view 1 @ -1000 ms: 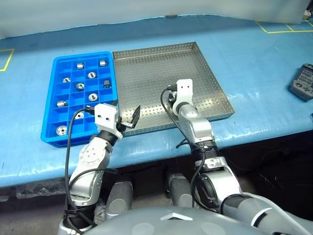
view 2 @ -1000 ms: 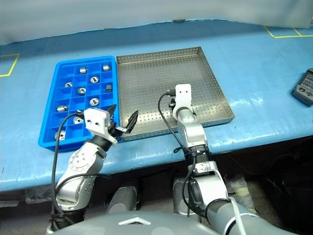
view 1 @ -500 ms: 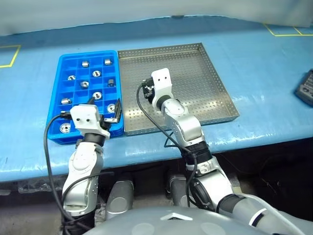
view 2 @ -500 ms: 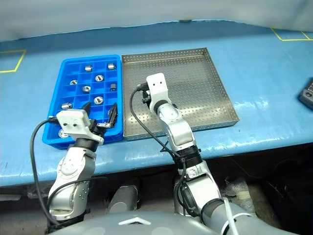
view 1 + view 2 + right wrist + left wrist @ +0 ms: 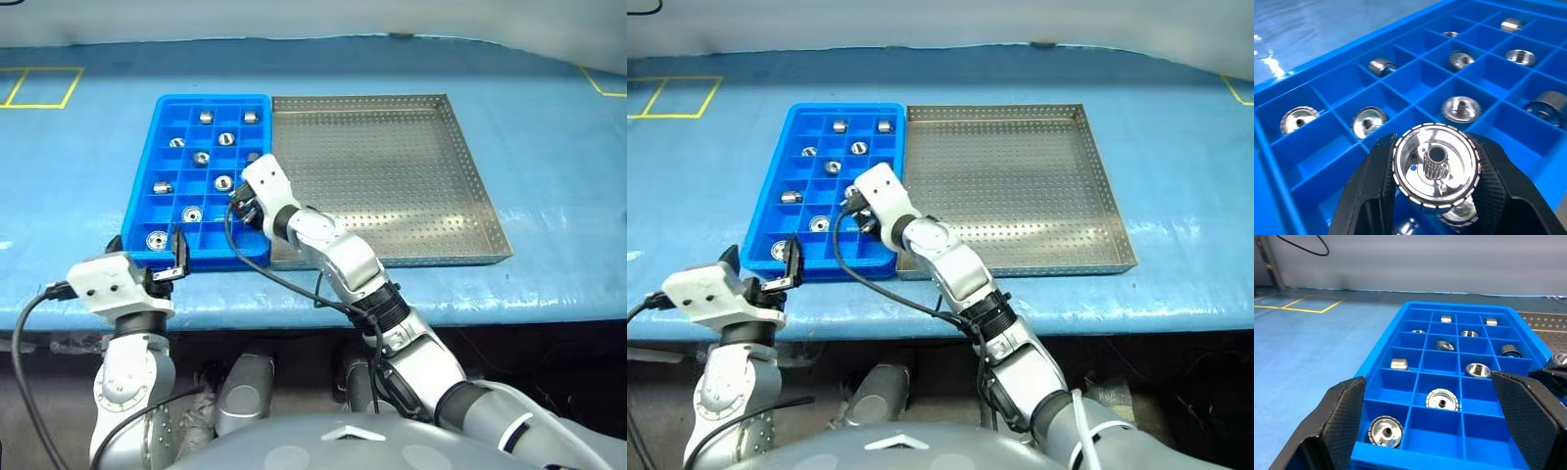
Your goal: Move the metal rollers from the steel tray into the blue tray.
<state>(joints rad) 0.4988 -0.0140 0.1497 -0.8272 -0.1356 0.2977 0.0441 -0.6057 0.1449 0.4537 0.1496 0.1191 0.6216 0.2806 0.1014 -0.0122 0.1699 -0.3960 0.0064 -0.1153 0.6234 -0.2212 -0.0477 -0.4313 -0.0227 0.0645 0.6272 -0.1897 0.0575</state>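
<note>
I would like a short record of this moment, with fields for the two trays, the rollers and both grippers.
blue tray: bright blue plastic tray with square compartments, beside the steel tray
steel tray: grey perforated metal tray, no rollers seen in it
rollers: shiny silver rollers lie in separate compartments
right gripper: right gripper shut on one roller, over the blue tray
left gripper: left gripper open, holds nothing, at the blue tray's near edge

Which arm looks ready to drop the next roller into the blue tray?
The right: its tool grips a metal roller just above the blue tray. The left tool is open, empty, short of it.
</note>
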